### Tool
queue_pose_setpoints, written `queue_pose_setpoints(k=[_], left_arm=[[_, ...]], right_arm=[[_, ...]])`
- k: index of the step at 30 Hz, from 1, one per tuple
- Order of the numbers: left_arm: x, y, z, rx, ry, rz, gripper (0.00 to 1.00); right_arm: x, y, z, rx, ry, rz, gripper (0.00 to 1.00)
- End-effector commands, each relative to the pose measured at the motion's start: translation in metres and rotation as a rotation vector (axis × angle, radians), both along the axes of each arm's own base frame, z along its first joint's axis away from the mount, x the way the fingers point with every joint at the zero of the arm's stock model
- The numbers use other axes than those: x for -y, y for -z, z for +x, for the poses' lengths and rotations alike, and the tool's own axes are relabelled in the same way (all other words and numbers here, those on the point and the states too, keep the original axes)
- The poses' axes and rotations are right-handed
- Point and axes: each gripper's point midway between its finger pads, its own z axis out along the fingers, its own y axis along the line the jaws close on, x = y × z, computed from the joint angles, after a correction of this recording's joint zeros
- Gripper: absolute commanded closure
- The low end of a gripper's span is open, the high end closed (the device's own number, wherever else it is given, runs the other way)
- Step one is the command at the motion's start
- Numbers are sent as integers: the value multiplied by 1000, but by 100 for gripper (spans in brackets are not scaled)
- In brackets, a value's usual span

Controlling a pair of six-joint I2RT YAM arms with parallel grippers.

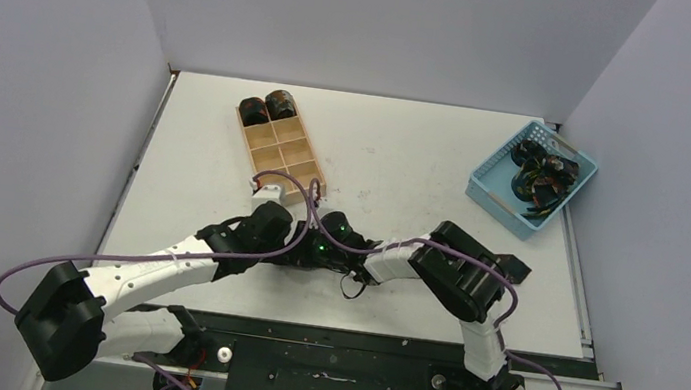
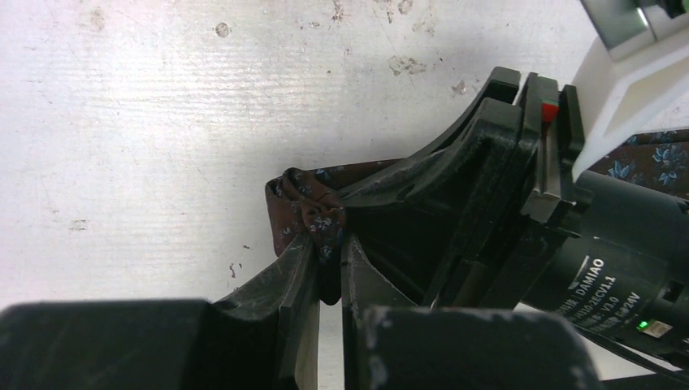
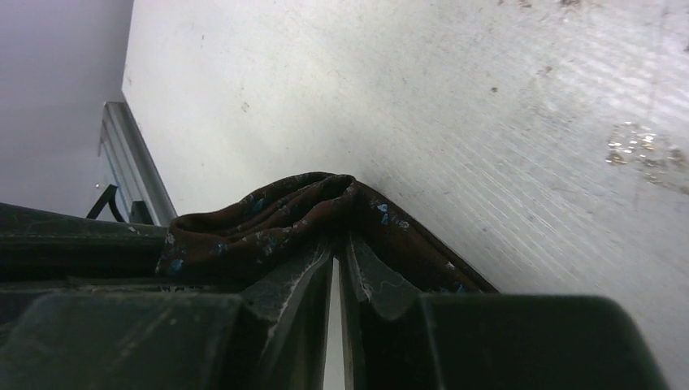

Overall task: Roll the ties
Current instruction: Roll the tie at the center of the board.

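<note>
**Two ties rolled, a third in the grippers**

We find both arms meeting at the near middle of the table [image 1: 406, 163], working one patterned tie [image 2: 302, 210]. The left gripper [image 2: 329, 262] is pinched narrow on a bunched fold of it. The right gripper [image 3: 336, 253] is just easing open on a doubled hump of the cloth.

Two rolled ties [image 1: 267, 107] sit in the far pair of compartments of the wooden tray [image 1: 279, 146], and loose ties [image 1: 541, 175] wait in the blue basket [image 1: 486, 185].

From above we get that tally, but the wrists hide the tie. Only the wrist cameras show the grips, and seemingly no coil has formed yet.
</note>
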Motion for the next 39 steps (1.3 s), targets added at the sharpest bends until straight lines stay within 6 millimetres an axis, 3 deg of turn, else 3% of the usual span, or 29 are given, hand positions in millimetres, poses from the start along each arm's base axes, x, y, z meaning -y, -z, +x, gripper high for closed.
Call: queue_pose_setpoints(k=[1,14,20,23,33,39], left_arm=[[4,-20,15,71,-10,12,100],[-8,-23,19,85,-34,94,100],[-10,-26,21,86,-26,160,100],[-9,-27,22,90,-14,205,100],[17,-19,25,91,59,401,100],[39,-5,24,68,109,504,100]], right_arm=[[18,-1,3,65,27,-101,86],[25,-29,5,95,55,-71,85],[41,-36,2,103,86,-72,85],[65,-36,1,125,131,-109,85],[172,-28,-6,227,351,-276,84],[214,-32,-2,235,449,-283,84]])
